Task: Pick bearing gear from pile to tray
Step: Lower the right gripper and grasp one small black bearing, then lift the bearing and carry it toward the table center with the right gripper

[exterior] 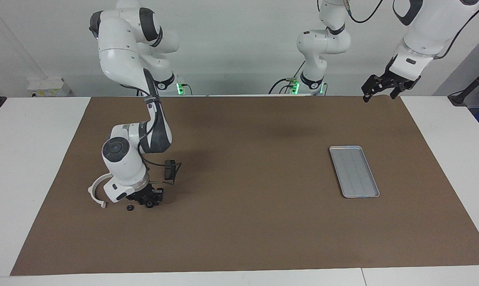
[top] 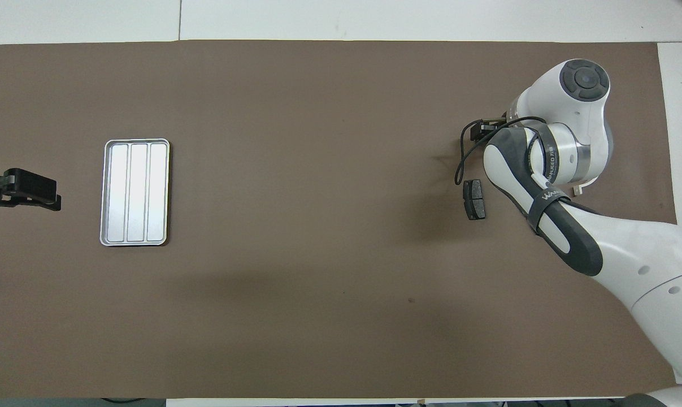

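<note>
— Nearest to the camera we see one small black gear (exterior: pixel 130 208) on the brown mat (exterior: pixel 239 222), at the right arm's end of the table, beside the white arc piece (exterior: pixel 95 192).

— We see the right gripper (exterior: pixel 149 197) low over this pile; whether it is clenched, we cannot tell. One brake pad (top: pixel 475 199) lies beside the arm.

— We find the tray (exterior: pixel 354 171) at the left arm's end, well apart from the pile.

— The left gripper (exterior: pixel 378 88) waits, raised over the mat's edge; its fingers look released.
</note>
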Motion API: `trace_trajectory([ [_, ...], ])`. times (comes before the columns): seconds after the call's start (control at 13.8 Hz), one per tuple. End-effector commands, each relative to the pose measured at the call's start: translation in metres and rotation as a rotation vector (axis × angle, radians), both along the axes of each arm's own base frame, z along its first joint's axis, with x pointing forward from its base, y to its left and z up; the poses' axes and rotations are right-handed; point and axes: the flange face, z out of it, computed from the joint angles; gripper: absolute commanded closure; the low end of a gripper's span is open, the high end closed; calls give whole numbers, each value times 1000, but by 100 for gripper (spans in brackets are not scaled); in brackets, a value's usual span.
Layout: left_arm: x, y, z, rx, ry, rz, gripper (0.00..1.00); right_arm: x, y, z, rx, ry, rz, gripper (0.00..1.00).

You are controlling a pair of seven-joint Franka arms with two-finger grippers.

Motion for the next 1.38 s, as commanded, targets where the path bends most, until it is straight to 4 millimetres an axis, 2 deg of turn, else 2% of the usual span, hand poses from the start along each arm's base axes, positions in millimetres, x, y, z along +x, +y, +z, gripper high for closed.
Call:
trace_trajectory([
  [0.0,-6,1,0,-12,-4,0,0,4,-4,-3,4,-3,-29,55],
  [0.15,-6,1,0,-12,-4,0,0,4,-7,-4,5,-5,-32,70],
  [0.29,-6,1,0,-12,-4,0,0,3,-7,-4,3,0,-30,100],
  [0.44,-6,1,0,-12,-4,0,0,2,-7,-2,-1,7,-29,100],
  [0.58,-6,1,0,-12,-4,2,0,2,-4,17,-16,27,-19,100],
  [0.73,-6,1,0,-12,-4,0,0,4,9,58,-25,66,-6,100],
  [0.8,-6,1,0,-12,-4,0,0,2,16,85,-26,95,-4,100],
  [0.94,-6,0,0,-12,-6,-1,0,-12,66,145,-18,147,4,100],
  [1.09,-6,0,0,-12,-4,-1,0,-33,131,190,-1,193,-139,100],
  [1.16,-6,1,0,-12,-4,0,0,-46,174,205,16,190,-207,100],
  [1.23,-6,1,0,-12,-4,0,0,-61,218,211,22,181,-277,100],
  [1.31,-6,1,0,-12,-4,2,0,-73,253,217,33,162,-360,100],
])
